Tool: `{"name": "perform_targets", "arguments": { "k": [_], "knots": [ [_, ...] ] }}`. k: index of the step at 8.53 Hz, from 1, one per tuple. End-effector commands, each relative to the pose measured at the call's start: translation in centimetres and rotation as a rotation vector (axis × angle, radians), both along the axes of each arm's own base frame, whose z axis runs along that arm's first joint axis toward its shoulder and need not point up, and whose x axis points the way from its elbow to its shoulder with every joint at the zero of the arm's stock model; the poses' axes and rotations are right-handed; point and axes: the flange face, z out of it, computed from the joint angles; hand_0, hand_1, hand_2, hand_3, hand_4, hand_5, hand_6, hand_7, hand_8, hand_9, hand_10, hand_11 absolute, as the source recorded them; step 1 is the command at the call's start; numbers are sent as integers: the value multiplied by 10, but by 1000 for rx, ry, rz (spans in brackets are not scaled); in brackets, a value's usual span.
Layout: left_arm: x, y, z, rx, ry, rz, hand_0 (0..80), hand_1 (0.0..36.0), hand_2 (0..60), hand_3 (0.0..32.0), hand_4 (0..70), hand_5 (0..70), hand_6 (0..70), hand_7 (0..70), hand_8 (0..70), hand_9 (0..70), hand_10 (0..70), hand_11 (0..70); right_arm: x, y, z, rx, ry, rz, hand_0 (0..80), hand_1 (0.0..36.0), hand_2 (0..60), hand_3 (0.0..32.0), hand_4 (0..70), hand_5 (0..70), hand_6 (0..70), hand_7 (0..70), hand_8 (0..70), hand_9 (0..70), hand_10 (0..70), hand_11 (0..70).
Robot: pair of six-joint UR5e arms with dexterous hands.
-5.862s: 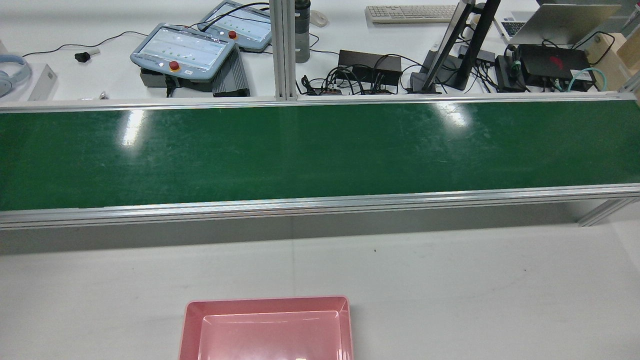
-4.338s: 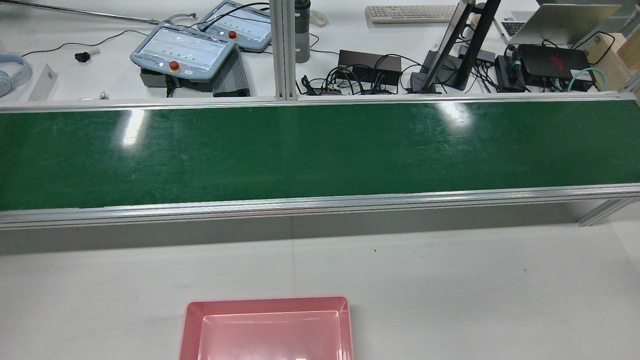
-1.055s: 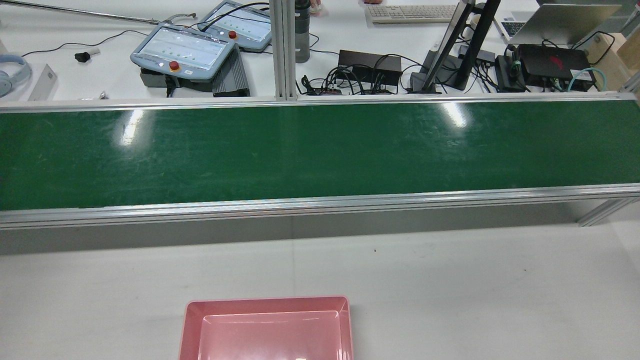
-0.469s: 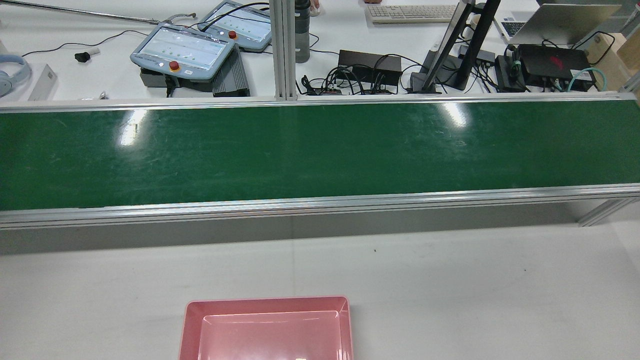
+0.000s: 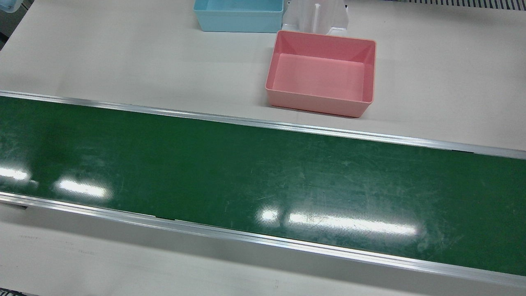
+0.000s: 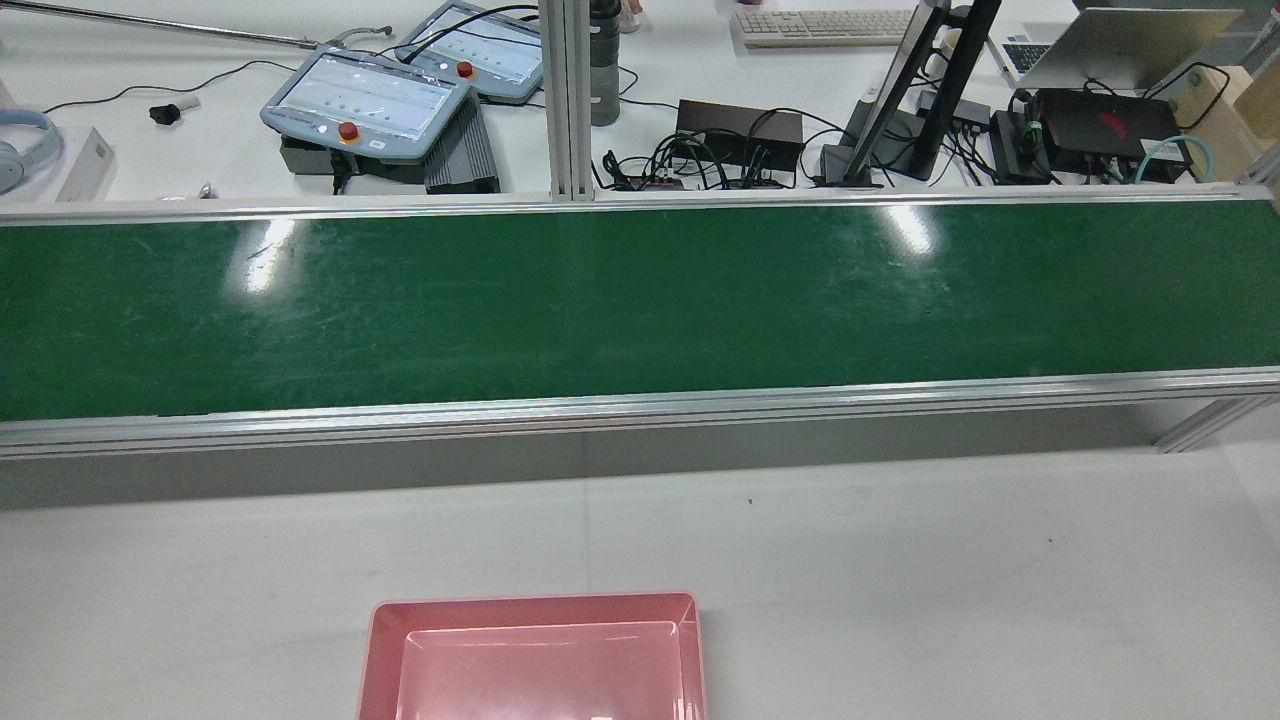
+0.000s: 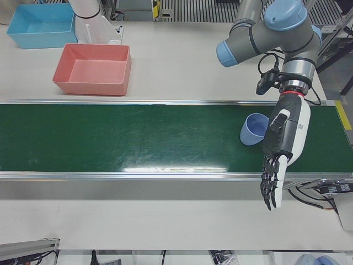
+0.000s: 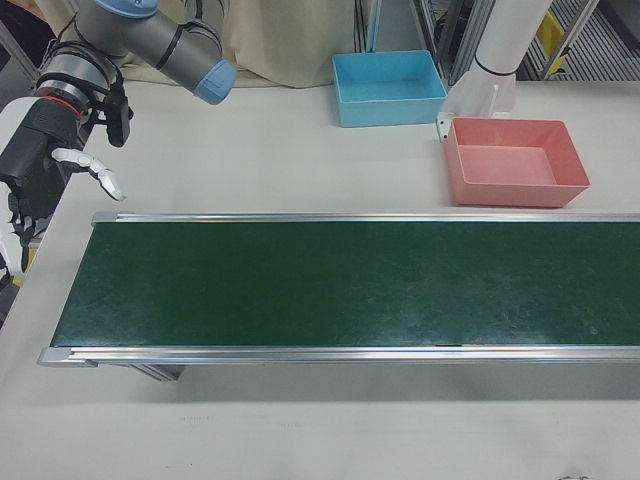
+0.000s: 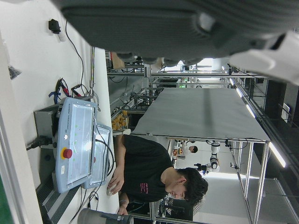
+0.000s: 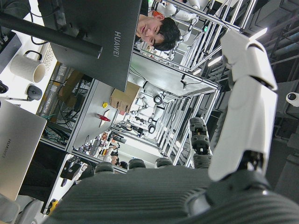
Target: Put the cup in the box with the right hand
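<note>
A light blue cup (image 7: 253, 128) stands on the green belt (image 7: 138, 138) near its end in front of the left arm; only the left-front view shows it. My left hand (image 7: 281, 149) hangs just beside the cup, open, fingers stretched down over the belt's near rail, and it covers the cup's edge. My right hand (image 8: 38, 165) hovers off the other end of the belt, open and empty, fingers spread. The pink box (image 5: 316, 102) sits empty on the white table behind the belt, also in the rear view (image 6: 535, 603) and right-front view (image 8: 515, 193).
A blue box (image 5: 238, 25) stands behind the pink one, beside a white arm pedestal (image 5: 316, 16). Teach pendants (image 6: 365, 100), cables and a monitor stand crowd the far desk. A person in a black shirt (image 9: 149, 172) sits at that desk.
In the rear view the scratches on the belt drift to the right. A thin rod has appeared at the far desk's top left. Neither hand nor the cup enters that view.
</note>
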Motion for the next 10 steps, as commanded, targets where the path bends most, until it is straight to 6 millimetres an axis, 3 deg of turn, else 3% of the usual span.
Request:
{"name": "perform_targets", "arguments": {
  "k": [1, 2, 3, 5, 7, 8, 10],
  "knots": [
    [0, 0, -1, 1, 0, 1, 0, 0, 0, 0, 0, 0, 0, 0, 0, 0, 0, 0, -12, -5, 0, -4, 3, -21, 466, 188, 169, 0, 0, 41, 5, 0, 0, 0, 0, 0],
    [0, 0, -1, 1, 0, -1, 0, 0, 0, 0, 0, 0, 0, 0, 0, 0, 0, 0, -14, -6, -2, -3, 5, -24, 411, 143, 175, 0, 0, 27, 3, 0, 0, 0, 0, 0],
    [0, 0, -1, 2, 0, 1, 0, 0, 0, 0, 0, 0, 0, 0, 0, 0, 0, 0, -16, -7, -2, -4, 5, -31, 435, 146, 136, 0, 0, 28, 1, 0, 0, 0, 0, 0],
    [0, 0, -1, 2, 0, 1, 0, 0, 0, 0, 0, 0, 0, 0, 0, 0, 0, 0, -21, -9, -5, -6, 5, -41, 494, 202, 73, 0, 0, 46, 0, 0, 0, 0, 0, 0],
    [0, 0, -1, 2, 0, -1, 0, 0, 0, 0, 0, 0, 0, 0, 0, 0, 0, 0, -23, -21, -19, 14, 7, -47, 507, 213, 65, 0, 0, 50, 0, 0, 0, 0, 0, 0],
    [0, 0, -1, 2, 0, -1, 0, 0, 0, 0, 0, 0, 0, 0, 0, 0, 0, 0, -19, -22, -26, 26, 10, -41, 521, 235, 66, 0, 0, 57, 0, 0, 0, 0, 0, 0],
    [0, 0, -1, 2, 0, -1, 0, 0, 0, 0, 0, 0, 0, 0, 0, 0, 0, 0, -22, -27, -30, 35, 13, -48, 575, 305, 134, 0, 0, 75, 0, 0, 0, 0, 0, 0]
  ]
}}
